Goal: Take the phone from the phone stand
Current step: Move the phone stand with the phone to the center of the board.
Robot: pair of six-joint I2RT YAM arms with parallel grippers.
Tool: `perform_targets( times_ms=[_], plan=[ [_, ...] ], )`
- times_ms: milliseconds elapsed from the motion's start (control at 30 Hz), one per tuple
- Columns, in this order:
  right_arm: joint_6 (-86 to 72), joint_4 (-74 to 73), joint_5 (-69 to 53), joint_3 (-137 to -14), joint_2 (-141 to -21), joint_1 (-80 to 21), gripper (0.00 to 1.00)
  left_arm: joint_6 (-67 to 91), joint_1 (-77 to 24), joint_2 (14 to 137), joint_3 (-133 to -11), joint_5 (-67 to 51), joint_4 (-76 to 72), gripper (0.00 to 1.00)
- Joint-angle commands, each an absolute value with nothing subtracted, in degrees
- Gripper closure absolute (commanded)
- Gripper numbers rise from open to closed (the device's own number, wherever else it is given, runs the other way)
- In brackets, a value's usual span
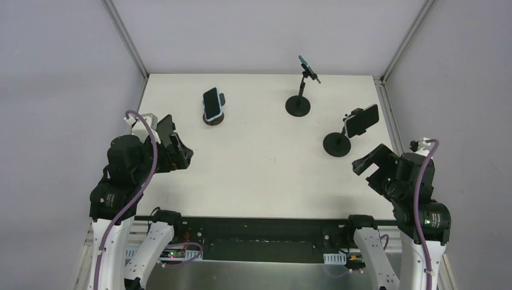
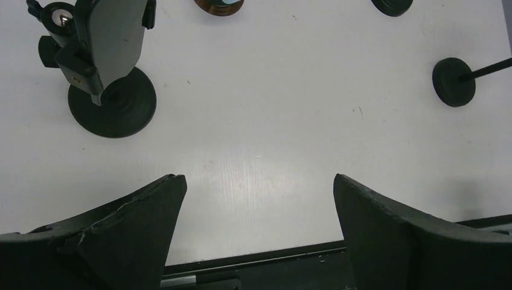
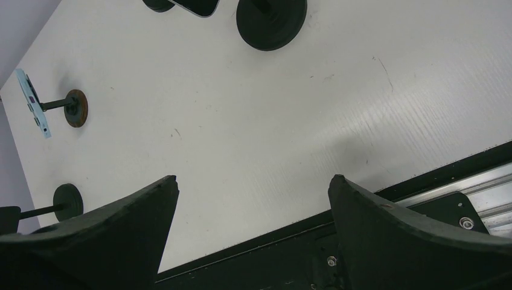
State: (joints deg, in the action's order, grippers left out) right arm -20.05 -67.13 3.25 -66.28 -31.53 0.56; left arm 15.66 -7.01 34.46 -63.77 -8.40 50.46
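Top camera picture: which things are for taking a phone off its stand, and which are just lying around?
For the job: left phone, back-left phone, blue phone, right phone, each on a stand (can't tell which is meant); left gripper, right gripper, both open.
Just there: purple cable, metal post.

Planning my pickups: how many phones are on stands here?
4. The left-edge phone, partly hidden by the arm; the brown-base phone at rear left; the tall-stand phone at rear centre; the right phone. No others show.
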Motion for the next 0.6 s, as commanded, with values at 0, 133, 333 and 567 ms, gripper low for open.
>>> perform_targets(
  times_ms=[0, 133, 333, 567],
  plan=[
    [-19.8, -66.4, 3.1, -67.2, -31.1, 0.8, 0.01, 16.0, -6.4, 34.7, -65.6, -5.0, 50.5, 0.0],
    [-20.3, -66.0, 3.6, -66.8, -31.0, 0.8, 0.01, 16.3, -6.4, 34.1, -65.2, -3.0, 50.5, 0.0],
    [-23.1, -65.1, 1.5, -64.6, -32.0, 0.8, 0.01, 18.4, -6.4, 33.4, -65.6, 2.7, 50.7, 0.0],
    [-24.4, -61.9, -4.5, -62.0, -30.9, 0.8, 0.01, 17.6, -6.4, 36.5, -71.8, 11.3, 56.0, 0.0]
  ],
)
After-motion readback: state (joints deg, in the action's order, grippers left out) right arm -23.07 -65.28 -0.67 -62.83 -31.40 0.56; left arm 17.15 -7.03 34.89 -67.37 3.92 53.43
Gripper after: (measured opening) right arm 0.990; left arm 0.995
